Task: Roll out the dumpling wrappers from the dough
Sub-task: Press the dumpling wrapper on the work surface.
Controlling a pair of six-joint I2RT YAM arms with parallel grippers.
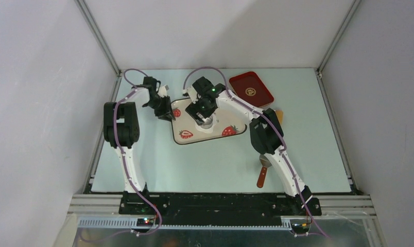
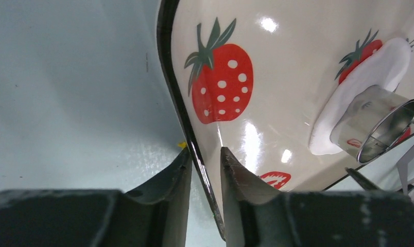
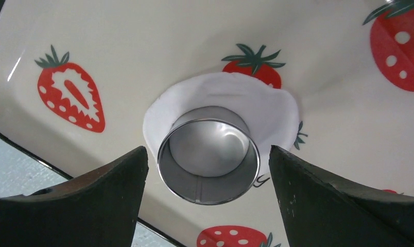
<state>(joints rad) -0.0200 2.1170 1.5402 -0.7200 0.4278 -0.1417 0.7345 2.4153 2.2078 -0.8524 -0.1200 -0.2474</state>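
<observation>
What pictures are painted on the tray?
Red strawberries with green leaves on a cream tray, clearest from the right wrist camera.

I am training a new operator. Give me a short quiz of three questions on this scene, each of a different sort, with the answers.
1. True or false: the metal ring lies on its side, away from the dough sheet.
2. What runs between the fingers of the left gripper? A: the rim of the strawberry tray. B: the metal ring. C: nothing.
3. Fill in: the jaws of the right gripper stand ____, one on each side of the ring, without touching it.

Key: 1 false, the ring stands on the dough sheet; 2 A; 3 open.
</observation>
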